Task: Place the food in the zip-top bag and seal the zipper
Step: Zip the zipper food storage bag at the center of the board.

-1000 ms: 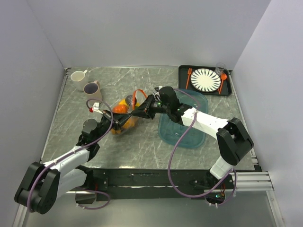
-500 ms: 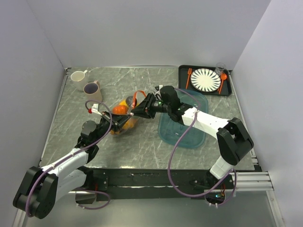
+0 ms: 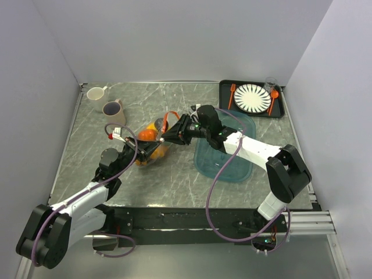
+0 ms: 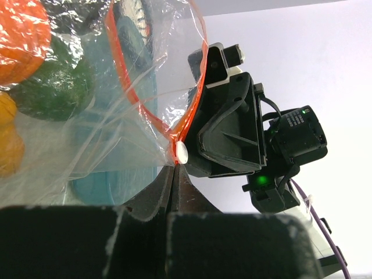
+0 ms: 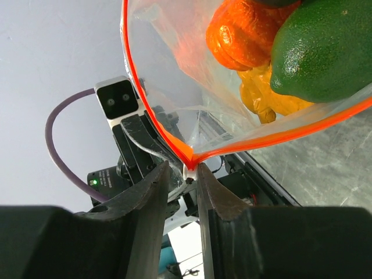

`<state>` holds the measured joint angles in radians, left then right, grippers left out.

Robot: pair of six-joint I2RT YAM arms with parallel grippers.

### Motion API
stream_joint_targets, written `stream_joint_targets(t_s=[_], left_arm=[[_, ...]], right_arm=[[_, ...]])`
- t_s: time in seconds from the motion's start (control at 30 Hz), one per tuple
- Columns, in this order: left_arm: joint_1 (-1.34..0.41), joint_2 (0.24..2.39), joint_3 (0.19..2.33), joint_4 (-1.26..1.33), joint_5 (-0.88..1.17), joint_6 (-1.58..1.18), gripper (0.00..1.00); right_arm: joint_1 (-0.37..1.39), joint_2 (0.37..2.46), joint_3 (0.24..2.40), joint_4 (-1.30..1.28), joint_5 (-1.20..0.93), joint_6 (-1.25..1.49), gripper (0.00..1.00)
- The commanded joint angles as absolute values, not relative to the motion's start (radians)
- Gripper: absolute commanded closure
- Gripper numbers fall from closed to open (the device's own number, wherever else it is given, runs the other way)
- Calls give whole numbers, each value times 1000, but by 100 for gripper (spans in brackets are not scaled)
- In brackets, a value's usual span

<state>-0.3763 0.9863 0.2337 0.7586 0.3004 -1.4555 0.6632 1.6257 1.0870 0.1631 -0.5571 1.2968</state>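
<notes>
Top external view: both arms reach in to the zip-top bag point(image 3: 156, 152), which lies left of centre on the grey marble counter point(image 3: 174, 180). The food point(image 3: 148, 134) is inside it, showing as orange and yellow lumps through the clear film. A loop of the zipper point(image 3: 170, 117) stands up at the bag's far side.

The left end effector point(image 4: 175, 171) comes in from the near left. Its fingers are closed tight on the bag's edge, right where the two orange strands meet at a small white tab point(image 4: 181, 153).

The right end effector point(image 5: 181, 168) comes in from the right and meets the same corner. Its fingers stand a little apart with the strand junction and white tab in the gap. Whether they press on it I cannot tell.

In the right wrist view the bag's mouth gapes wide, and a green fruit point(image 5: 325, 52), an orange one point(image 5: 244, 32) and a yellow piece point(image 5: 268, 100) sit inside.

A translucent teal tray point(image 3: 226, 165) lies under the right arm, just right of the bag. Two cups point(image 3: 112, 108) stand at the far left. At the far right a black tray point(image 3: 224, 86) carries a striped plate point(image 3: 253, 97), an orange fork point(image 3: 232, 96), an orange spoon point(image 3: 274, 99) and a clear glass point(image 3: 270, 84)
</notes>
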Motion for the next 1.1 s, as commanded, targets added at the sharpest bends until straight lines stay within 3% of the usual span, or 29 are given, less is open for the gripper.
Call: stream_joint_targets(t_s=[0.0,0.67,0.9,1.07], left_arm=[[-379,989,233,807,321,-1433,99],[-379,985,233,802,327,-1431,99],[-379,982,224,810,336,-1434,99],[-379,971,213,799,336,-1437,99]], right_arm=[[672,1634,1147,170,-555,1292,67],[690,1670,1157,160,-594,1301,66],[689,1680,1163,187,-597,1315,93],[687,1669,1149,213,-603,1325,100]])
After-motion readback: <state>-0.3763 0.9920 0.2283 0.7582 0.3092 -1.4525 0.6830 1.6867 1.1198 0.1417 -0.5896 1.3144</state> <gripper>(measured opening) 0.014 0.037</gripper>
